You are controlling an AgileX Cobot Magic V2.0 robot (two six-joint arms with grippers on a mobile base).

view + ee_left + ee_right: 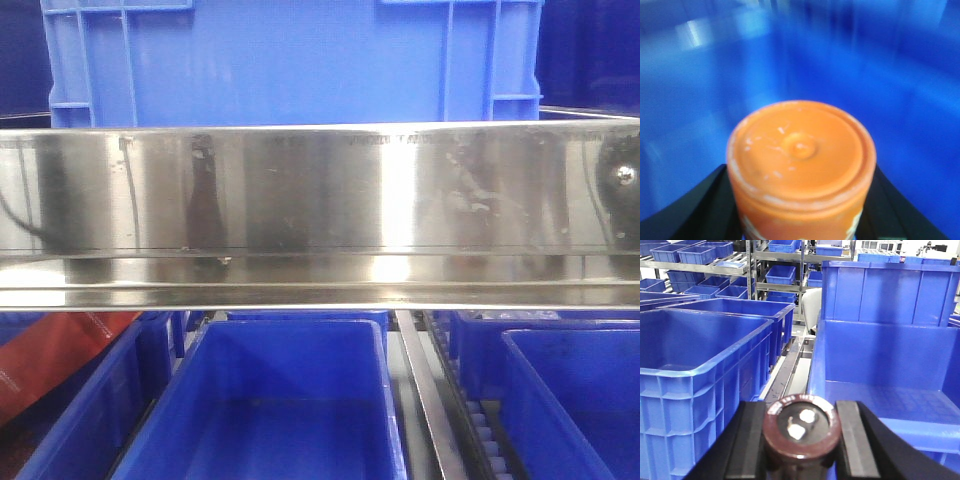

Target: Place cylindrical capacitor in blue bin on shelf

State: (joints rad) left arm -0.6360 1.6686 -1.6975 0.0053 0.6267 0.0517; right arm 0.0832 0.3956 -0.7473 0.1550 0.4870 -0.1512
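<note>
1. Just ahead of the right gripper, you have the blue bin. It has a low front lip, a tall back wall, and open room above its floor.
2. Left of that claw in its wrist view stands a taller blue crate with a higher rim. A narrow metal rail runs in the gap between crate and bin.
3. Your right claw's fingers are clamped on the cylindrical capacitor, one on each side, terminals facing the camera. It is held before the bin's near left corner, not inside.
4. Your left gripper is closed around an orange cylinder. Beyond it is only blurred blue, so you cannot judge edges there.
5. In the front view, the shelf shows as a wide steel rail spanning the frame, with another bin below it.
</note>
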